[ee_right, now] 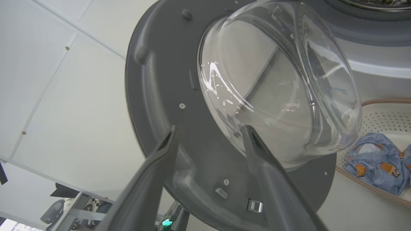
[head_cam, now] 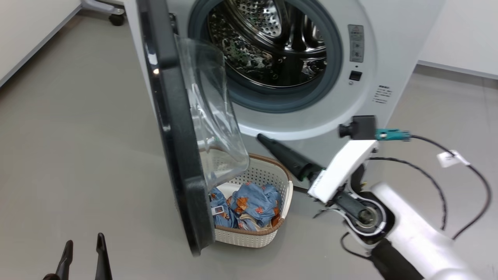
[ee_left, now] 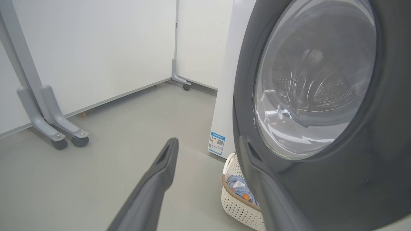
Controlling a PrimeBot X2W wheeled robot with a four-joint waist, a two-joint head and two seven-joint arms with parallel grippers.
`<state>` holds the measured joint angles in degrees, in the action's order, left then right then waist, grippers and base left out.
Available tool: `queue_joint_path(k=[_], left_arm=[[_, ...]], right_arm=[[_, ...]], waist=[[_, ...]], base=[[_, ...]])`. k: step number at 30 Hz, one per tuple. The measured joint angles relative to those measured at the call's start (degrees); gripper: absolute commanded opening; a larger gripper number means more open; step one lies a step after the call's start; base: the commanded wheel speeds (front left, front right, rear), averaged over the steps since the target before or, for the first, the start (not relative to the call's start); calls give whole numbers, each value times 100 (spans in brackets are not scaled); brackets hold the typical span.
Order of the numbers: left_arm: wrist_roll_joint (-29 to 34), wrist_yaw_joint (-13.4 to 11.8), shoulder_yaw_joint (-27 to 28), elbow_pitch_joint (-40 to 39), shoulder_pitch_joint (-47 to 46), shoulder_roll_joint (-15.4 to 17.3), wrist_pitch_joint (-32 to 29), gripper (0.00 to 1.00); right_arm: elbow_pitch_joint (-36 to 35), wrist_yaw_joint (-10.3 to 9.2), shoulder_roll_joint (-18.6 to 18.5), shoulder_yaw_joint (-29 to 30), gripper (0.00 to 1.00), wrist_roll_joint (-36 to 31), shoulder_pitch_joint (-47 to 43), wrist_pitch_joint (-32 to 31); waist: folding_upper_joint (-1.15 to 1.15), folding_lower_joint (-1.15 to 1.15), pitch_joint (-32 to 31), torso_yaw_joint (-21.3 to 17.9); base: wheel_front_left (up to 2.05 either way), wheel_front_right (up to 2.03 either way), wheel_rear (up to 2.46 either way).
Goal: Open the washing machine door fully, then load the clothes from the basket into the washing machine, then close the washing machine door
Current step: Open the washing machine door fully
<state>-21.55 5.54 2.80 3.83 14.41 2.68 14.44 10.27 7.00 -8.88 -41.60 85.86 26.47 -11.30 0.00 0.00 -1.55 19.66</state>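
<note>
The washing machine (head_cam: 362, 97) stands ahead with its steel drum (head_cam: 272, 39) exposed. The washing machine door (head_cam: 171, 116) is swung out, edge-on to the head view, and its glass bowl (head_cam: 210, 116) hangs over the basket (head_cam: 268, 233). The clothes (head_cam: 253, 202), blue with orange patches, lie in the basket. My right gripper (head_cam: 260, 137) points up-left at the door's inner side (ee_right: 154, 80). In the right wrist view my right gripper (ee_right: 210, 133) is open and holds nothing. My left gripper (head_cam: 83, 252) is open at the lower left, outside the door (ee_left: 369, 160).
A wheeled grey frame (ee_left: 54, 128) stands by the white wall panels on the left. Another caster (head_cam: 116, 17) sits beside the machine's far corner. Black cables (head_cam: 447, 155) loop off my right forearm. Open grey floor lies left of the door.
</note>
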Motion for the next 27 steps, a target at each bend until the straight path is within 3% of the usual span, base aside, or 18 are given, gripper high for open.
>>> queue_joint_path(k=[7,18,27], left_arm=[[82,8,289,24,10,-2,0,100],[97,56,650,151,140,-4,0,100],[75,81,798,211,137,-9,0,100]], right_arm=[[-29,0,-951,104,100,-1484,-83,1191],[447,-10,-1583,-9,100,-3058,-910,2679],[548,-595,-1682,124,100,-4227,-1456,2638]], waist=[[0,0,-40,-373],[0,0,-104,-967],[0,0,-79,-1406]], base=[[0,0,0],[0,0,0],[0,0,0]])
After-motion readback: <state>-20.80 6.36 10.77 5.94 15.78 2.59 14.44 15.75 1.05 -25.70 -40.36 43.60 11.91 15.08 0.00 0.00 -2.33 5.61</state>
